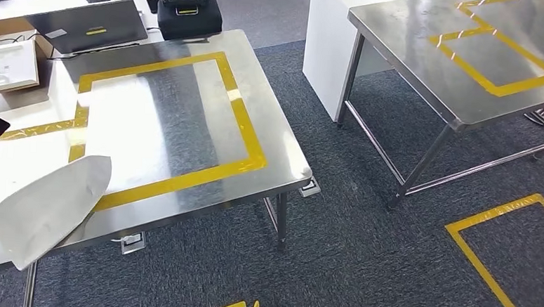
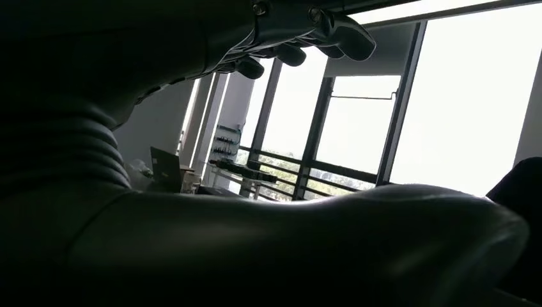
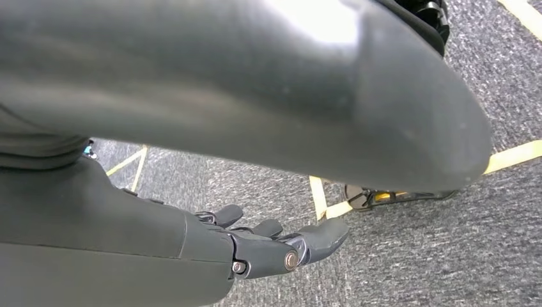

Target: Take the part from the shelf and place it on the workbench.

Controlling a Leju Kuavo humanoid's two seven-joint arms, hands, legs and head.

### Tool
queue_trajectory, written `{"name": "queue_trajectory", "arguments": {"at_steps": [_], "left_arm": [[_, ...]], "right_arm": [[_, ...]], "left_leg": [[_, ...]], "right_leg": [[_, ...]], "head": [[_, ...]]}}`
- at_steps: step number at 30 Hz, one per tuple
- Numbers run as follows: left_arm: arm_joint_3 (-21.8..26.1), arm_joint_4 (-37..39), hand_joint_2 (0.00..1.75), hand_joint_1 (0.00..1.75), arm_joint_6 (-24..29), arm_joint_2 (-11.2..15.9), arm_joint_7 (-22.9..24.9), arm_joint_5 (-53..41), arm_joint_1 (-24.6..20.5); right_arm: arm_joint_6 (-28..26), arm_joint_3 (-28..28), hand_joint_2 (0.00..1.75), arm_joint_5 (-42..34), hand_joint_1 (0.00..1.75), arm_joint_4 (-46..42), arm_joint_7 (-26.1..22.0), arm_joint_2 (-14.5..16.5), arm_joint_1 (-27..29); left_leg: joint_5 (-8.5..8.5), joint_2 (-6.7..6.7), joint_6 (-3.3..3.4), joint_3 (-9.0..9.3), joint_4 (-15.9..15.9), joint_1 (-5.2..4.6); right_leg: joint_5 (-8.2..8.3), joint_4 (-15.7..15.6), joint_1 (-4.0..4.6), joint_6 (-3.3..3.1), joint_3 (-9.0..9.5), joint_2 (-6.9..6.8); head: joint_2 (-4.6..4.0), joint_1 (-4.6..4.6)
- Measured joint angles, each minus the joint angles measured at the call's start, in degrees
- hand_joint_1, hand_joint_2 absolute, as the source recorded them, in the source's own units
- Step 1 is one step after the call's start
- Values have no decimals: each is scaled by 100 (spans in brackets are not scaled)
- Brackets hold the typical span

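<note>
The steel workbench (image 1: 186, 121) is marked with yellow tape (image 1: 239, 116). The white part (image 1: 52, 209) is seen over its near left edge. Whether the left hand (image 2: 300, 38) grips it cannot be told. The right hand (image 3: 268, 246) is empty, its fingers loosely apart.

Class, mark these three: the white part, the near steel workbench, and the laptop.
white part (image 1: 52, 209), head view, middle of its curved shell.
workbench (image 1: 273, 136), head view, bare steel by its right edge.
laptop (image 1: 86, 23), head view, its grey lid.
</note>
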Motion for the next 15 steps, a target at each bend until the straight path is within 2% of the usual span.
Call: {"name": "queue_trajectory", "arguments": {"at_steps": [2, 5, 6, 7, 8, 10, 11, 12, 13, 15], "left_arm": [[46, -55, 0, 0, 115, 37, -167, 148, -115], [117, -159, 0, 0, 220, 79, -408, 367, -262], [132, -196, 0, 0, 240, 86, -472, 429, -302], [147, -231, 0, 0, 256, 88, -526, 484, -339], [159, -263, 0, 0, 268, 87, -565, 527, -366], [178, -307, 0, 0, 294, 83, -623, 585, -395], [181, -318, 0, 0, 306, 80, -645, 601, -395], [182, -323, 0, 0, 318, 78, -663, 611, -394], [182, -327, 0, 0, 330, 75, -676, 614, -393], [182, -349, 0, 0, 359, 70, -695, 617, -393]], "right_arm": [[2, 0, 0, 9, 0, 0, -11, 12, -1], [6, -1, 0, 26, 0, 0, -45, 31, -1], [7, -2, 0, 34, 0, 0, -58, 34, -2], [7, -2, 0, 40, 0, 0, -71, 37, -4], [8, -2, 0, 46, 0, 0, -80, 38, -6], [8, -2, 0, 55, 0, 0, -87, 40, -8], [5, -2, 0, 58, 0, 0, -86, 40, -8], [0, -2, 0, 59, 0, 0, -84, 40, -8], [-4, -2, 0, 58, 0, 0, -82, 40, -8], [-11, -2, 0, 54, 0, 0, -80, 42, -17]], "left_leg": [[-12, 2, 20, -9, 20, -4], [45, 7, 75, -2, -9, 7], [89, 14, 103, 12, -55, 25], [129, 25, 128, 20, -104, 48], [160, 37, 146, 19, -136, 71], [184, 52, 154, -24, -130, 78], [191, 58, 145, -51, -115, 85], [200, 62, 131, -80, -96, 96], [211, 64, 111, -110, -73, 115], [226, 63, 47, -178, -12, 156]], "right_leg": [[1, -1, -3, 16, 3, 0], [27, -18, -11, 79, 16, 5], [-13, 13, -8, 103, 5, 3], [-121, 128, -4, 124, -42, 0], [-295, 364, -8, 144, -138, -5], [-693, 1093, -27, 193, -431, -13], [-801, 1389, -42, 218, -540, -14], [-806, 1505, -56, 241, -563, -16], [-708, 1389, -70, 263, -473, -19], [-435, 670, -103, 307, -44, -25]], "head": [[1, 1], [-1, 0], [-1, 1], [-1, 9], [-1, 20], [0, 41], [0, 44], [1, 45], [0, 45], [-1, 51]]}}
